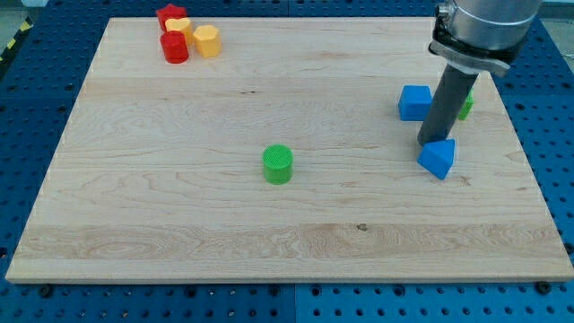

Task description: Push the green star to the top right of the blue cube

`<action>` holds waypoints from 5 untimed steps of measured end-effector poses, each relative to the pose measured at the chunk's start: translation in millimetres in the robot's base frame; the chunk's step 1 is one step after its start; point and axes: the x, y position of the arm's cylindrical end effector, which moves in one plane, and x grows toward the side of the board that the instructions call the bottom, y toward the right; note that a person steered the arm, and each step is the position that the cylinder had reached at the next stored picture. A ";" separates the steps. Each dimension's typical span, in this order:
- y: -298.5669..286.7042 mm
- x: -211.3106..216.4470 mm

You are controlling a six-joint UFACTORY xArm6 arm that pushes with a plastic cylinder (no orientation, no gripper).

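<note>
Single cam, raised, angled down onto wooden board [224, 215] from its near long edge. Mid range: whole board in frame, blue pegboard table [36, 108] showing round all sides. Arm enters at view's top right. No 2nd view.

I worked in a robotics lab. A pale wooden desk [179, 179] lay on a blue metal breadboard [27, 81] drilled with a regular grid of mounting holes, showing on every side of the desk. Beyond the desk's top left corner ran yellow-and-black hazard tape [13, 40].
</note>
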 end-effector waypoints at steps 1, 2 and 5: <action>0.0 11.6; 0.0 11.5; 49.0 -45.5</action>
